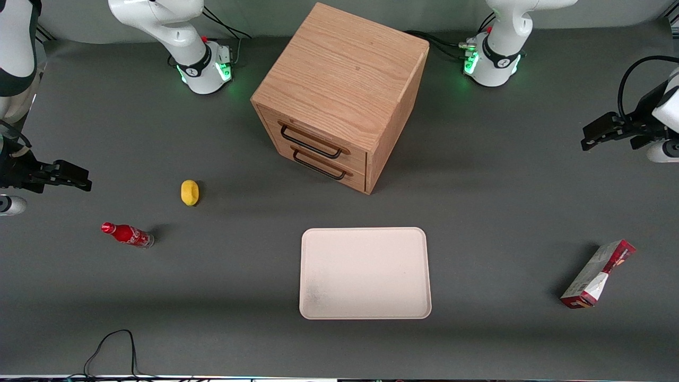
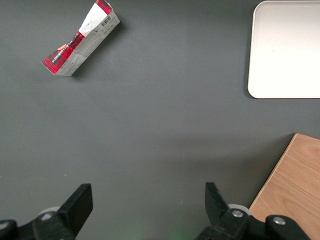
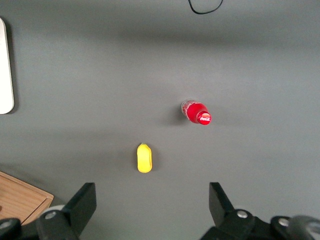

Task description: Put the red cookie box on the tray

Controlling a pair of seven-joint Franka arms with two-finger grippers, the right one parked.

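The red cookie box lies on the grey table toward the working arm's end, turned at an angle, apart from everything else. It also shows in the left wrist view. The pale cream-pink tray lies flat in front of the wooden cabinet, nearer the front camera, with nothing on it; part of the tray shows in the left wrist view. My left gripper hangs above the table, farther from the front camera than the box. In the left wrist view the gripper is open and empty over bare table.
A wooden two-drawer cabinet stands mid-table; its corner shows in the left wrist view. A yellow lemon-like object and a small red soda bottle lie toward the parked arm's end. A black cable loops at the near edge.
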